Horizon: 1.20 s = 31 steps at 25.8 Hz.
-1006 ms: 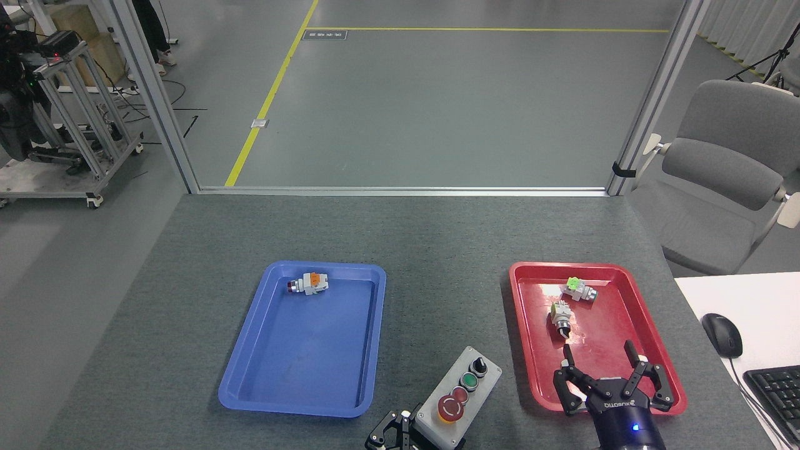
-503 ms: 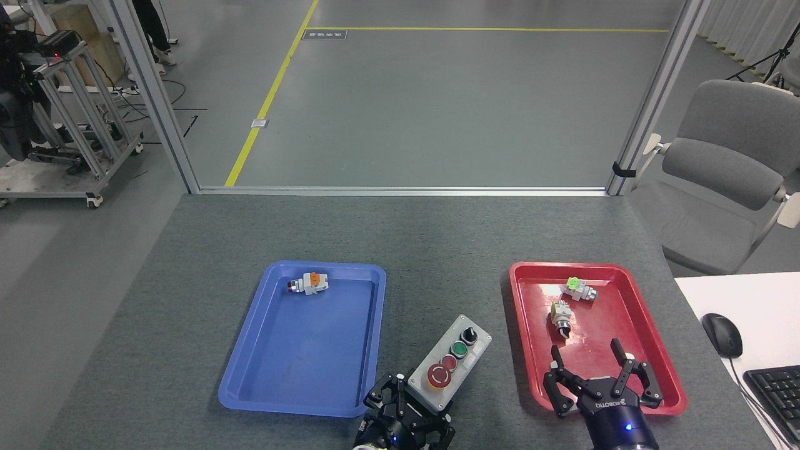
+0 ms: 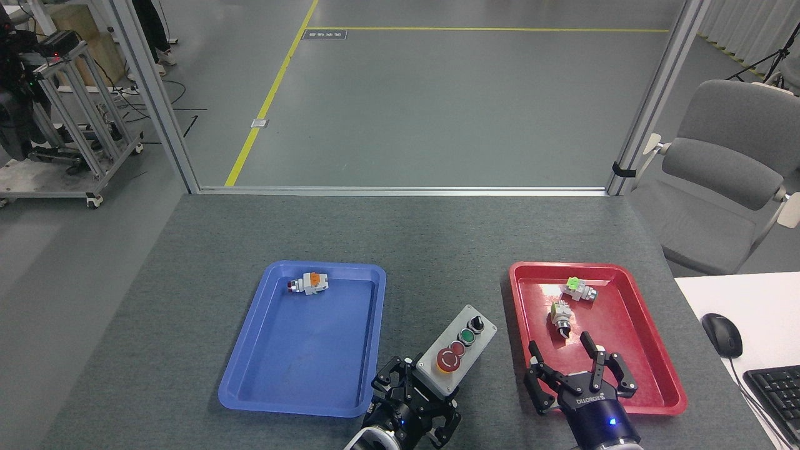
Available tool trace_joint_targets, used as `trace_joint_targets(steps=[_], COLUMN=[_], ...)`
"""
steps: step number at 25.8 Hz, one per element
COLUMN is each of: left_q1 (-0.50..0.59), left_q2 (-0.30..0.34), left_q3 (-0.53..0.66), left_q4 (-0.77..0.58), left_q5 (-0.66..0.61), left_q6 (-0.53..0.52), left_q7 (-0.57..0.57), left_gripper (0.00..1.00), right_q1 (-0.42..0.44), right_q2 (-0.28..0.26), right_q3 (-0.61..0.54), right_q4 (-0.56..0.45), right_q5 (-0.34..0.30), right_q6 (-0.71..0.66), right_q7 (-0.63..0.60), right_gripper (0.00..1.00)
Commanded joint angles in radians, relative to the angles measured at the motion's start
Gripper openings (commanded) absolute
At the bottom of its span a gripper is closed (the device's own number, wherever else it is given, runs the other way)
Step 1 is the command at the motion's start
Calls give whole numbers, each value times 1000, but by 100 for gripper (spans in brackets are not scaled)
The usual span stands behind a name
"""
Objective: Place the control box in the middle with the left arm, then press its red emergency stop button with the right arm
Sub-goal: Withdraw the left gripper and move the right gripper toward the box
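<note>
Two trays flank the control box [image 3: 456, 350], held by the left end effector [image 3: 409, 400]; right end effector [image 3: 578, 378] spread wide.

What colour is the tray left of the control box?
Blue tray; control box sits right of it. Head view, the only one.

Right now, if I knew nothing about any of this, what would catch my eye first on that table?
Probably the two bright trays: a blue tray on the left and a red tray on the right, each holding small switch parts. Between them sits the control box, its big red emergency stop button nearest you. The black left hand grips the box's near end, while the right hand hovers open over the red tray.
</note>
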Motion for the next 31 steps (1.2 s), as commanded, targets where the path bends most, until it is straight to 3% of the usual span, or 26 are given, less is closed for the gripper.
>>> trace_joint_targets(steps=[1, 2, 11, 13, 16, 18, 21, 25, 28, 31], left_q1=[-1, -1, 90, 139, 191, 229, 249, 243, 220, 176], left_q2=[0, 0, 20, 52, 155, 204, 278, 290, 282, 285], left_q3=[-7, -7, -2, 10, 47, 59, 105, 261, 367, 415], left_q4=[-12, -17, -164, -235, -382, -455, -534, -540, -505, -486], left_q5=[-1, 1, -1, 1, 22, 70, 174, 390, 576, 654], left_q6=[19, 21, -5, -27, -37, -39, -36, -42, -73, -63], left_q7=[6, 6, 7, 7, 7, 10, 18, 20, 20, 18], left_gripper=[91, 96, 98, 98, 99, 99, 99, 99, 99, 99], right_q1=[-13, -13, -13, -11, -13, -13, -14, -22, -42, -65], right_q2=[-1, -1, -1, -1, 2, 2, 2, 4, 5, 4], right_q3=[22, 22, 28, 34, 62, 65, 66, 96, 137, 177], right_q4=[0, 1, 3, 4, 4, 4, 6, 9, 21, 37], right_q5=[-16, -16, -19, -19, -19, -19, -22, -27, -25, -25], right_q6=[1, 1, -4, -8, -10, -17, -71, -125, -146, -157], right_q7=[3, 3, 2, 2, 2, 2, 2, 5, 5, 8], right_gripper=[93, 93, 92, 89, 82, 74, 54, 26, 0, 0])
